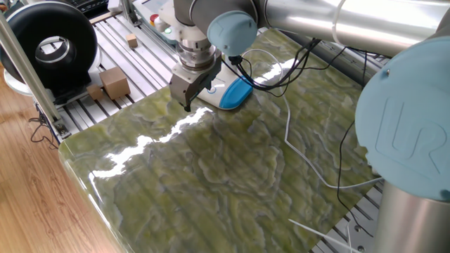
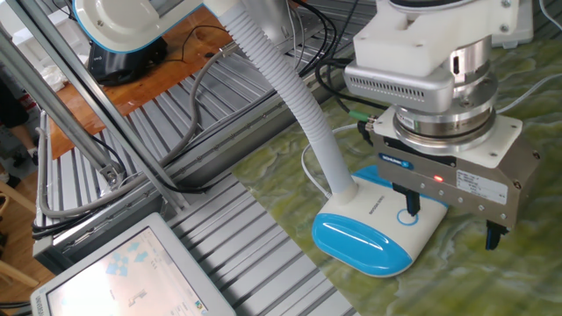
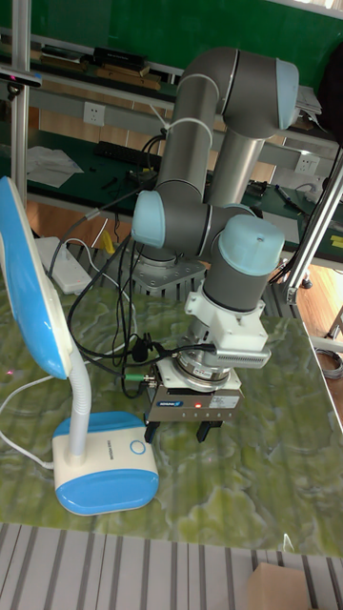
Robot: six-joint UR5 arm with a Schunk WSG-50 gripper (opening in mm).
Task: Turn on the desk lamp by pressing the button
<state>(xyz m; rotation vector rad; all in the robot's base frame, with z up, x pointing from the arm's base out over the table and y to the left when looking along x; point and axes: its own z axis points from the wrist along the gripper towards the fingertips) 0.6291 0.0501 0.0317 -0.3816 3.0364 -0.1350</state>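
One arm, one target: the hand (image 2: 453,219) hangs low over the green marbled worktop (image 1: 211,183), right up against the desk lamp (image 2: 378,235). The lamp sits near the worktop's edge, its blue-rimmed base (image 3: 105,474) flat down and its white stem (image 2: 303,105) leaning up and away from the hand.

The button (image 3: 136,448), a tiny ringed dot, lies on the white top of that base at the end nearest the hand. The fingers (image 2: 413,202) are spread wide, with clear daylight between the two dark tips. One tip is over the base; the other stands out over bare worktop beside the lamp.

Here's the relation that matters. In the other fixed view the near fingertip lines up on the button's ring and covers part of it. In the tall fixed view that same tip sits just beside the ring, a touch above it and toward the arm's side. So the button is below the near finger and slightly outward from the hand's centre, not under the middle of the gap.

I can't tell from these angles whether the tip is touching the button yet. My read is that a short drop should do it, perhaps with a small nudge toward the lamp's stem. The risk is landing on the ring's edge or on plain base instead
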